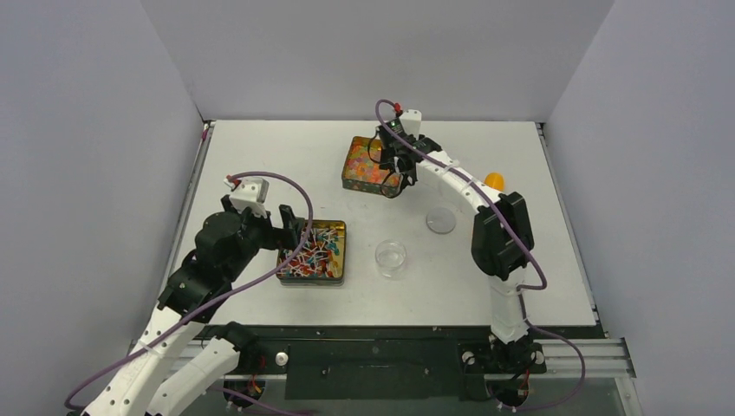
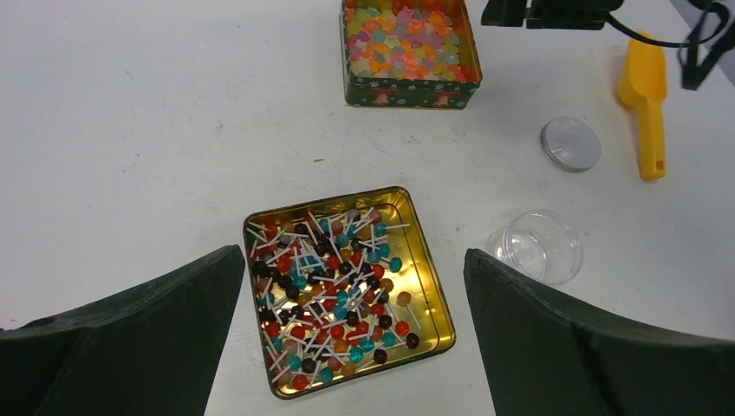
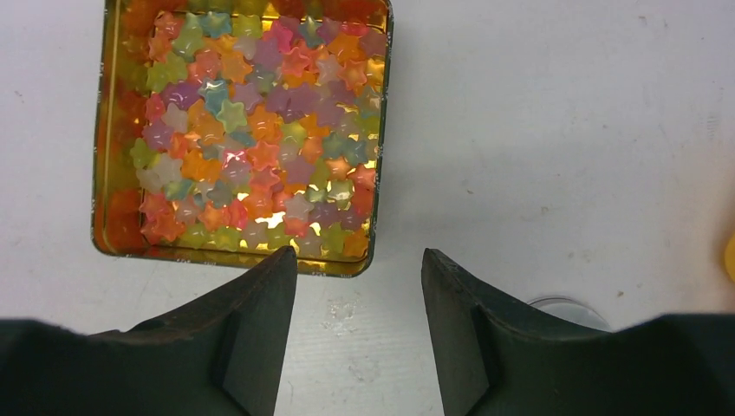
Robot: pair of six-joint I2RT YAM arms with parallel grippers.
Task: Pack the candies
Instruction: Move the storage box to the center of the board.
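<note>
- I am looking at a white worktop [image 1: 260,173] boxed in by plain grey walls.
- The left gripper [image 2: 351,253] is hanging wide open over the gold tin [image 2: 431,277] of tiny lollipops [image 2: 329,286], holding nothing.
- The right gripper [image 3: 357,256] is hovering at the near wall of the star candy tin [image 3: 104,156]. Its jaws are partly apart with nothing between them.
- I am worrying about that wall: if the gripper drops straight down, a finger could land on the rim and tip or shove the tin, scattering the star candies [image 3: 260,130].
- The stars are looking small and glossy, so a bare pinch may squirt one out.
- The scoop [image 2: 646,104] is lying untouched beside the lid [image 2: 570,144].
- The clear jar [image 2: 563,260] is sitting open and is probably light, so a passing arm or cable could knock it away.
</note>
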